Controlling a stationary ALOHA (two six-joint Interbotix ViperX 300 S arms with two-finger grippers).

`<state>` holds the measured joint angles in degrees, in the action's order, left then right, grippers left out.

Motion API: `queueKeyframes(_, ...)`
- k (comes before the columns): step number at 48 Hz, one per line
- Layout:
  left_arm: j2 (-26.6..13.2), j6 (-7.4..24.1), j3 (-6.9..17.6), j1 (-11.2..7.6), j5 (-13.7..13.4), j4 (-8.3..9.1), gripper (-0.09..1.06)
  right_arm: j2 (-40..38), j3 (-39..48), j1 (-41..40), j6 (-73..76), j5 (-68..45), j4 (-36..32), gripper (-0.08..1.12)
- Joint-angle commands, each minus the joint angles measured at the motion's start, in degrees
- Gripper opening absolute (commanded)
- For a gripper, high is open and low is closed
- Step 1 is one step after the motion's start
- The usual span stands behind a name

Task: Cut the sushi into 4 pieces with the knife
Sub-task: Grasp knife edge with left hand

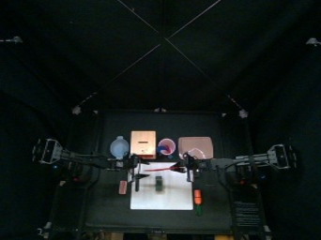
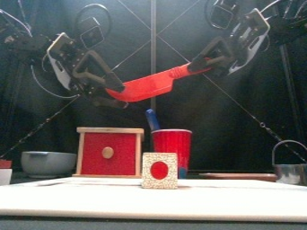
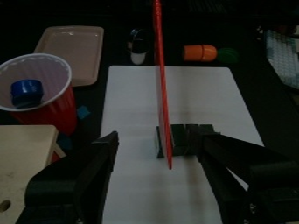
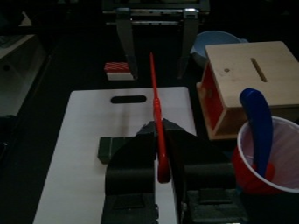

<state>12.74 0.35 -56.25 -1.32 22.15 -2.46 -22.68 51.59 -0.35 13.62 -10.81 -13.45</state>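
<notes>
The right tool (image 2: 220,61) is clamped on one end of the red toy knife (image 2: 162,79) and holds it high in the air, blade slanting down towards the left tool (image 2: 106,88). The left tool's jaws stand well apart on either side of the knife's other end, gripping nothing. The toy sushi roll (image 2: 159,171) sits below them on the white cutting board (image 2: 72,193), its red-centred end facing the front, with the wooden box (image 2: 110,153) and the red cup (image 2: 171,144) holding the blue knife (image 2: 153,119) just behind it.
</notes>
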Motion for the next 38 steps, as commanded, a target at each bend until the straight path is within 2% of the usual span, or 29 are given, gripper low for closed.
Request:
queueKeyframes(1, 0.62, 0.09, 1.14, 0.09, 0.53, -0.09, 0.95, -0.62, -0.97, -0.09, 0.00, -0.62, 0.00, 0.20)
queueKeyframes(5, 0.62, 0.09, 1.23, 0.18, 0.62, 0.00, 0.93, -0.62, -0.97, -0.18, 0.00, -0.62, 0.00, 0.20)
queueKeyframes(11, 0.62, 0.09, 1.14, 0.26, 0.53, 0.35, 0.84, -0.62, -1.05, -0.26, 0.00, -0.53, 0.00, 0.20)
queueKeyframes(19, 0.62, 0.18, 1.23, 0.35, 0.62, 1.41, 0.65, -0.62, -1.14, -0.35, 0.09, -0.53, 0.09, 0.20)
queueKeyframes(24, 0.62, 0.18, 1.32, 0.62, 0.62, 2.81, 0.52, 0.26, -1.05, 0.00, 0.70, 0.18, 0.44, 0.20)
queueKeyframes(32, 0.62, 0.09, 1.32, 0.70, 0.53, 3.96, 0.40, 2.46, -2.90, 0.35, 0.53, 6.68, 3.25, 0.20)
queueKeyframes(38, 0.62, 0.09, 1.14, 0.62, 0.53, 4.04, 0.36, 5.01, -5.71, 1.14, 0.53, 12.57, 3.43, 0.20)
